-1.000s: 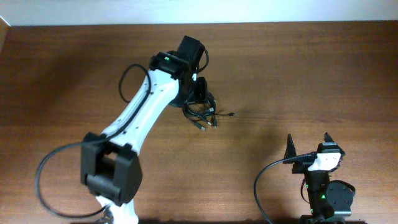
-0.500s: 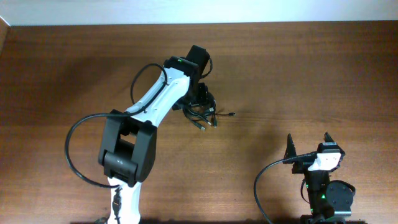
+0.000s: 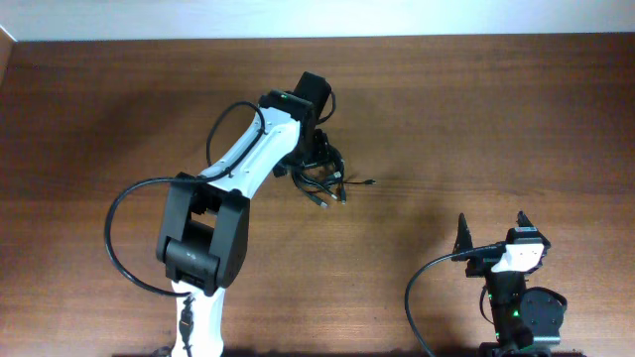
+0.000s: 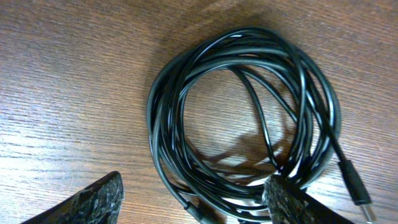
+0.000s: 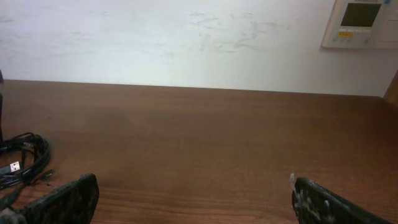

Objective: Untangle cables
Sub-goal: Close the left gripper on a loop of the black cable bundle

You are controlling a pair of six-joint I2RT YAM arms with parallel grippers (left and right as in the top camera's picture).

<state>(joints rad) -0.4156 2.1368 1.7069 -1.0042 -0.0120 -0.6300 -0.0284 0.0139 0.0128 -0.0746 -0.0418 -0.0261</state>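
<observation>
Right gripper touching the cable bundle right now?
Apart. Overhead view: right gripper sits open, a wide stretch of table between it and the cable bundle.

The cables (image 4: 158,124) run off the wrist view's lower edge, partly behind the left fingers (image 4: 292,202).

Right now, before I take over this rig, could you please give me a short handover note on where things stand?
Left gripper: jaws open, poised at the edge of the cables, gripping nothing.
Right gripper: jaws open, parked near right, well away from them.
Cables: one coiled bundle on the table, plug ends sticking out.
Done: nothing separated yet. Left: pull every strand apart.
</observation>
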